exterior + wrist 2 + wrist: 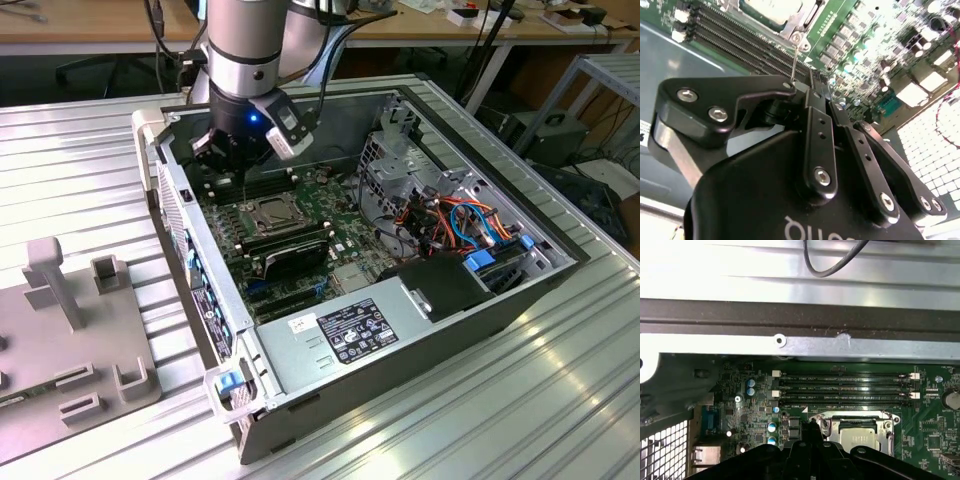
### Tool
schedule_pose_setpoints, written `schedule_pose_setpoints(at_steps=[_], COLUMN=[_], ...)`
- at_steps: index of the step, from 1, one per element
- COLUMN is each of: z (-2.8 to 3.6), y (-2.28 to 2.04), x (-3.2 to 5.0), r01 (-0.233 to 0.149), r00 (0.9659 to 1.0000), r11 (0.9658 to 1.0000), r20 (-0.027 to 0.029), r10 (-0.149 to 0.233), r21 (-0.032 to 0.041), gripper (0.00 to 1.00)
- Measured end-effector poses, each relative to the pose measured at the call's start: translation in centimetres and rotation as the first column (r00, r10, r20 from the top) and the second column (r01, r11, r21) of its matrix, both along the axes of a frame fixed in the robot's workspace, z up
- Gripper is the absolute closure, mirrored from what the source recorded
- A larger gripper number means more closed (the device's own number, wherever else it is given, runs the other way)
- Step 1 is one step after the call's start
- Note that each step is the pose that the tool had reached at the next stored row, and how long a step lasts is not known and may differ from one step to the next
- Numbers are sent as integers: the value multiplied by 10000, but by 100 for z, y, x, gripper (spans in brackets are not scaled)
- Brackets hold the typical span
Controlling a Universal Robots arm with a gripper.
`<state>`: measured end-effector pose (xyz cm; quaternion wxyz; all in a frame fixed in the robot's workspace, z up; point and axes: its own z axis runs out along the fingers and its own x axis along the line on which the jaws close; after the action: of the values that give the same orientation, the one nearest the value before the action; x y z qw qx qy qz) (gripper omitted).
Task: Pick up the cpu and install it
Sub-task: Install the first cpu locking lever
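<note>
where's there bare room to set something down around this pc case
Free: the ribbed metal table on the exterior view's right of the computer case, and the strip between the case and the grey fixture on the left. Crowded: inside the case, where the gripper hangs beside the cpu, plus the cable bundle.

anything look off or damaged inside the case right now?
Nothing looks damaged or spilled. The cpu lies flat and square in the socket, not askew. One oddity: a thin wire lever stands up by the socket, at the tips of the end effector, so the socket seems not yet latched.
</note>
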<state>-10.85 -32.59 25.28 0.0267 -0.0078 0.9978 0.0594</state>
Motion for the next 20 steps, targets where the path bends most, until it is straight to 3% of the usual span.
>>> schedule_pose_setpoints(at_steps=[1,2,10,20], z=[0,0,0,0], y=[0,1,0,-2], x=[-1,-1,26,190], r01=[0,1,0,0], r00=[10000,10000,10000,10000], r11=[9999,9999,9999,9999], r20=[9,10,10,10], r10=[0,-1,0,0], r21=[149,161,167,168], gripper=[89,89,89,89])
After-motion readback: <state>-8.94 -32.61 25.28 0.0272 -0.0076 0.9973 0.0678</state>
